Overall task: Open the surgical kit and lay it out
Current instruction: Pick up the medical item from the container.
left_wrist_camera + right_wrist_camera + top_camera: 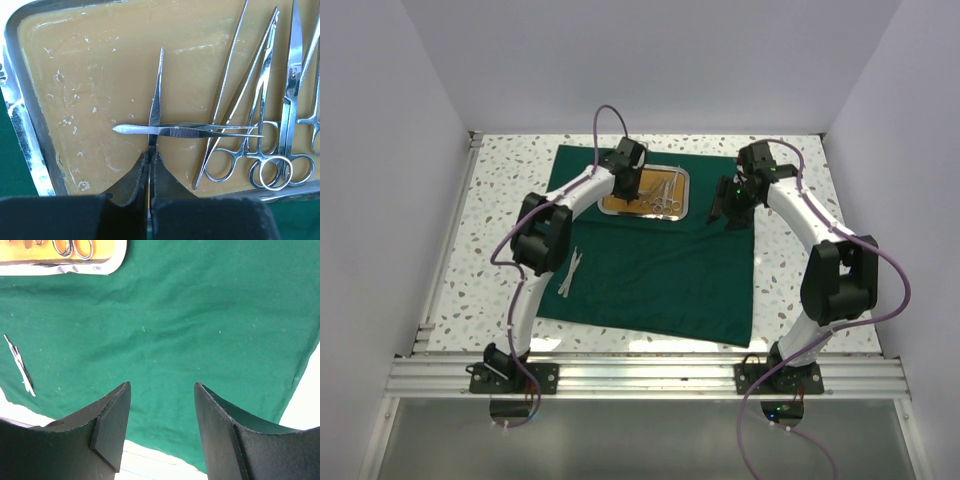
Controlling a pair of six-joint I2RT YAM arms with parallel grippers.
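The left gripper is reaching into the tray, its fingers pressing together on the near end of a pair of tweezers that is pointing away across the orange-brown floor. A second pair of tweezers is lying across the first just beyond the fingertips. It seems to be resting on top, though the crossing is too fine to be sure. The scissors and forceps are lying bunched at the tray's right side. The tray is sitting on the far part of the green cloth, which is lying spread on the counter. Two instruments are already lying near the cloth's left edge. The right gripper is hovering over the cloth with its fingers spread, holding nothing.

Lifting the pinched pair is likely to drag or flip the crossing pair, knocking it into the scissors or over the rim. The grip is also sitting at the very end of thin, slick steel, so the tweezers risk swinging or slipping free in transit.
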